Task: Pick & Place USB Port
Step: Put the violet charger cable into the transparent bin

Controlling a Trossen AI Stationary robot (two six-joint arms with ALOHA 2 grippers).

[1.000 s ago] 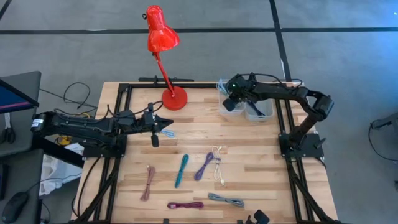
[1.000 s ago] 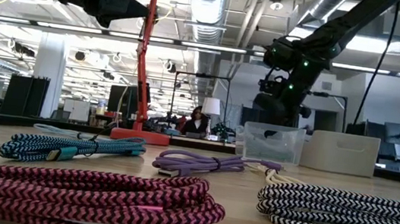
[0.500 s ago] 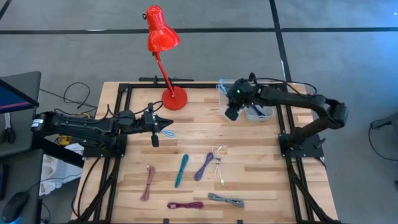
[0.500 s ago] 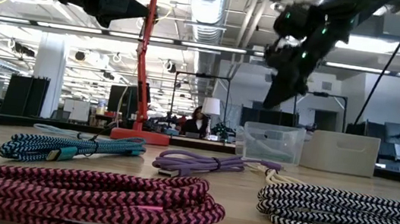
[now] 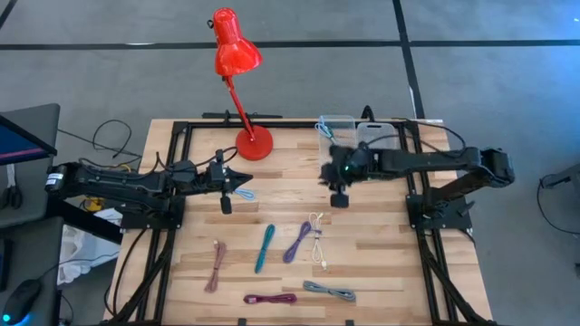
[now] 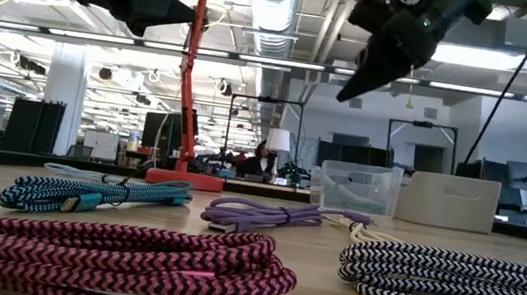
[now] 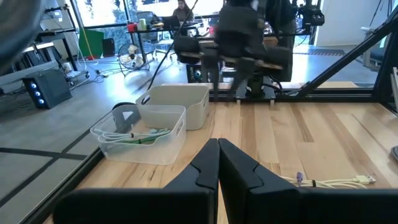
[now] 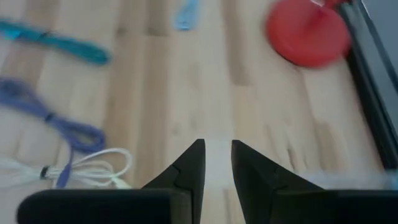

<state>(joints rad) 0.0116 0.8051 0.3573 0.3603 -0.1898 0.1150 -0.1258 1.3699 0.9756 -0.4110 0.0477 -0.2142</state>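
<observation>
Several coiled USB cables lie on the wooden table: pink (image 5: 216,265), teal (image 5: 264,247), purple (image 5: 298,242), white (image 5: 316,237), magenta (image 5: 269,298) and grey (image 5: 329,291). My right gripper (image 5: 339,201) hangs over the table's middle, just beyond the white cable (image 8: 81,168), slanting down. It is open, with bare wood between its fingers (image 8: 217,146). My left gripper (image 5: 249,184) waits level above the table's left half, shut (image 7: 217,144) and empty. A clear bin (image 7: 143,134) at the far right holds more cables.
A red desk lamp stands with its base (image 5: 254,142) at the far middle. A white bin (image 5: 379,136) sits beside the clear bin (image 5: 337,127). A small light-blue piece (image 5: 245,194) lies under my left gripper. Black frame rails (image 5: 178,181) border the table.
My right gripper has swung away from above the clear bin toward the table's near edge, rising and rolling as it went, and now hangs over the middle of the table near the white cable.
</observation>
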